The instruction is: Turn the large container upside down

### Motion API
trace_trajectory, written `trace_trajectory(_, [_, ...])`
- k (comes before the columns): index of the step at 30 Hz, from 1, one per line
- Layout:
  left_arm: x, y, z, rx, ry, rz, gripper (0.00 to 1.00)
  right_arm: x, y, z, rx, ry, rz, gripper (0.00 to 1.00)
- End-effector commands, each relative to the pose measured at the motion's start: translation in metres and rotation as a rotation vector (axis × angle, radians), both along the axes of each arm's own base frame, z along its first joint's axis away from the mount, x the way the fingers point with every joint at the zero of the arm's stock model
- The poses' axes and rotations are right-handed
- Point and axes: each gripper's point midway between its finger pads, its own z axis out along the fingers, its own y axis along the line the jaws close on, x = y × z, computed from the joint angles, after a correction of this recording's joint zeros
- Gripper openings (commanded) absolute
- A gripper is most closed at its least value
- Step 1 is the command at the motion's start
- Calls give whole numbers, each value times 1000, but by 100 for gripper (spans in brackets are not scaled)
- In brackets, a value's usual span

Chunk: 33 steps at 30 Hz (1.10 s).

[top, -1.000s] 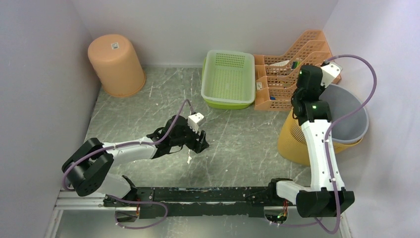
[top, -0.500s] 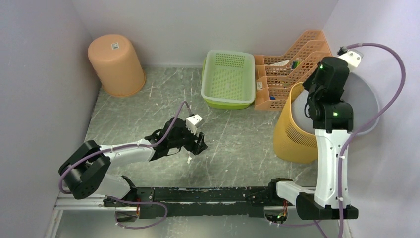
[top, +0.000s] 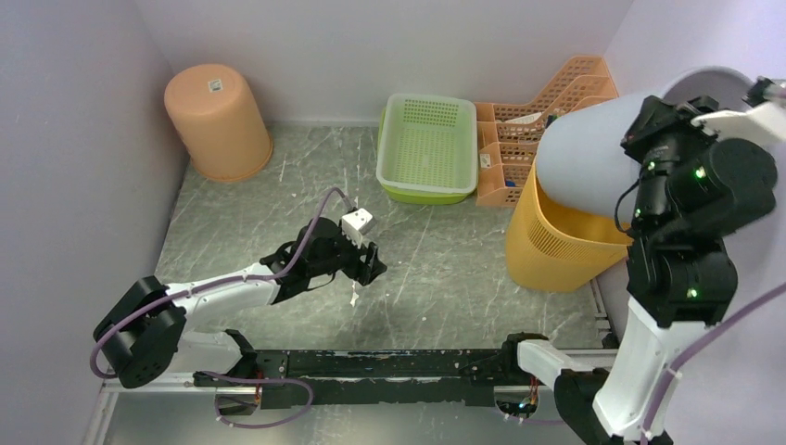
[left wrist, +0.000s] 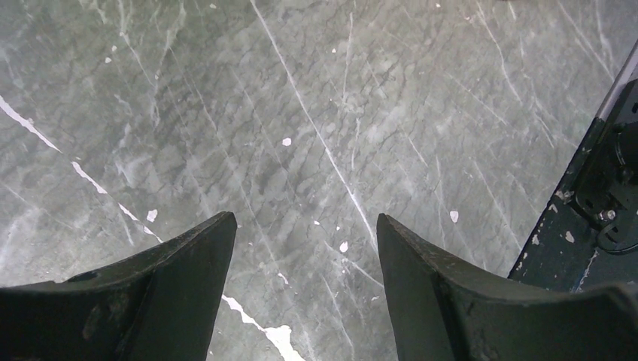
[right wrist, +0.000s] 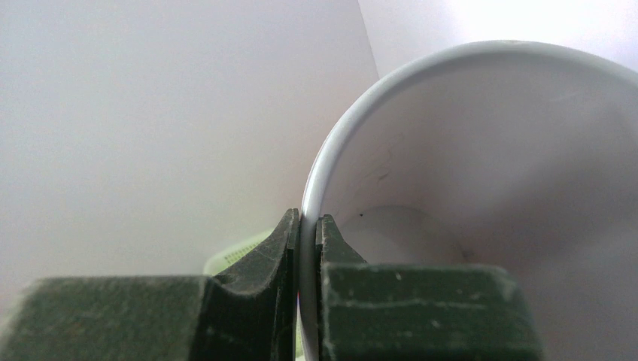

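The large container [top: 589, 162] is a pale grey bucket, lifted and tipped on its side above the yellow perforated basket [top: 556, 250] at the right. Its bottom is clear above the basket's mouth. My right gripper [top: 660, 139] is shut on the container's rim. In the right wrist view the rim [right wrist: 323, 165] is pinched between the two fingers of the right gripper [right wrist: 308, 226], and the bucket's empty inside [right wrist: 481, 150] fills the right half. My left gripper [top: 369, 269] hovers low over the marble tabletop in the middle. In its wrist view the left gripper [left wrist: 305, 226] is open with nothing between its fingers.
An upturned orange bucket [top: 218, 120] stands at the back left. A green perforated tray [top: 426, 148] and an orange file organiser [top: 538, 139] sit against the back wall. The black rail [top: 371, 363] runs along the near edge, and walls close in on both sides.
My right arm has risen and swung right, pulling the grey container up out of the yellow basket and tipping it onto its side. The left arm shifted slightly left.
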Motion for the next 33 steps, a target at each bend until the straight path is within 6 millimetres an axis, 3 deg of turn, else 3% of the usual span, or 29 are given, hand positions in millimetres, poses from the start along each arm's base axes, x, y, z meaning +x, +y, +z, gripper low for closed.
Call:
trace_trajectory(1, [-1, 4, 10, -13, -22, 22, 80, -38, 3, 49, -38, -188, 20, 0])
trace_trajectory(8, [6, 15, 25, -11, -32, 103, 80, -71, 32, 82, -39, -342, 184, 0])
trace_trajectory(13, [16, 21, 57, -27, -59, 177, 80, -81, 56, 95, -33, -398, 318, 0])
trace_trajectory(16, [32, 37, 82, -13, -100, 298, 81, -78, 74, 97, -36, -401, 420, 0])
trace_trajectory(20, [50, 73, 129, 42, -158, 479, 83, -63, 98, 89, -26, -367, 559, 0])
trace_trajectory(24, [64, 110, 193, -16, -227, 624, 84, -44, 122, 71, -6, -331, 699, 0])
trace_trajectory(28, [66, 145, 262, -89, -339, 734, 84, -30, 136, 58, -5, -308, 785, 0])
trace_trajectory(33, [58, 171, 312, -110, -418, 804, 85, -25, 158, 51, -20, -302, 926, 0])
